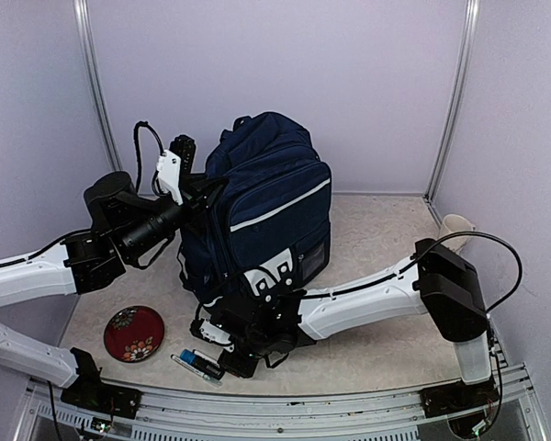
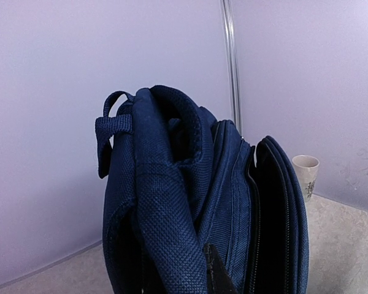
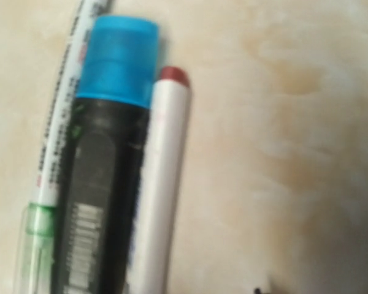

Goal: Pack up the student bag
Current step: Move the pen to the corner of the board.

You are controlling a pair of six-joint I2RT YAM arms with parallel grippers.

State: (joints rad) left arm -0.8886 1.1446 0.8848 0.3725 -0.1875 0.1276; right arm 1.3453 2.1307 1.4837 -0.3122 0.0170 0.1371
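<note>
In the right wrist view, the black marker with blue cap point(image 3: 104, 171), the white stick with dark red tip point(image 3: 162, 184) and the clear green-banded pen point(image 3: 46, 190) were blurred and cut off by the bottom edge. The navy-blue fabric backpack point(image 2: 172, 214) partly hid the pale cup point(image 2: 306, 174).

Soft, even light all round, faintly lilac off the walls; the overhead view is crisp edge to edge; only a pale, diffuse shadow lies on the table point(image 1: 386, 230) beneath the right arm point(image 1: 367, 299); the student bag point(image 1: 266, 202) reads dark, its folds sinking to near black; over to the left wrist view, sharp on the weave up close, a thin bright streak of glare down the metal pole point(image 2: 232, 67), the cup point(image 2: 305, 171) behind a touch soft; right wrist view, badly blurred, the blue-capped marker point(image 3: 104, 171), white stick point(image 3: 162, 196) and pen point(image 3: 55, 141) all smeared; a grey shadow pools in its lower right corner.
</note>
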